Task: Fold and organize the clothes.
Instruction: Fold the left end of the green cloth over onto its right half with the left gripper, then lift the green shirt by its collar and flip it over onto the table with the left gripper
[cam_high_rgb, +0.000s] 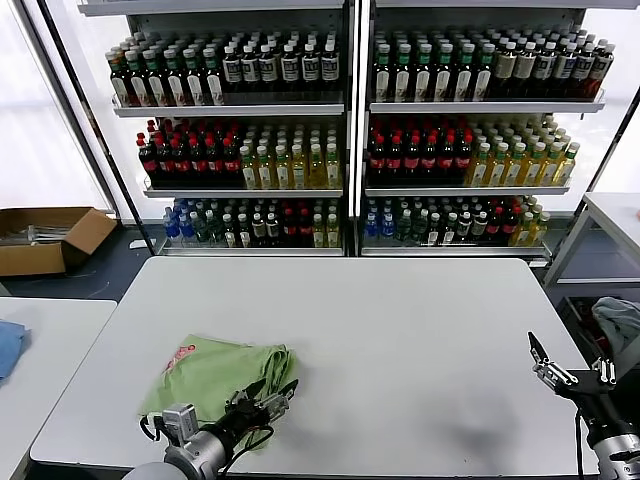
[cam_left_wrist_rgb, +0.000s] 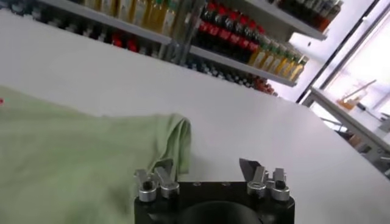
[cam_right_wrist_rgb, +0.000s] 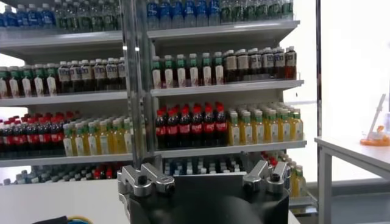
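Observation:
The light green shirt (cam_high_rgb: 205, 378) lies folded in a compact bundle on the white table (cam_high_rgb: 400, 330), at its front left, with a bit of red print (cam_high_rgb: 180, 357) showing on top. My left gripper (cam_high_rgb: 272, 399) is low at the shirt's front right corner, open and empty. In the left wrist view the shirt (cam_left_wrist_rgb: 73, 164) fills the left side, and the left gripper (cam_left_wrist_rgb: 207, 169) has one finger over the folded edge and the other over bare table. My right gripper (cam_high_rgb: 567, 366) hovers open and empty past the table's front right corner, facing the shelves.
Shelves of bottles (cam_high_rgb: 340, 140) stand behind the table. A second table at the left carries a blue cloth (cam_high_rgb: 8, 345). A cardboard box (cam_high_rgb: 45, 238) sits on the floor at far left. A grey-blue cloth (cam_high_rgb: 620, 320) and a side table (cam_high_rgb: 610, 215) are at the right.

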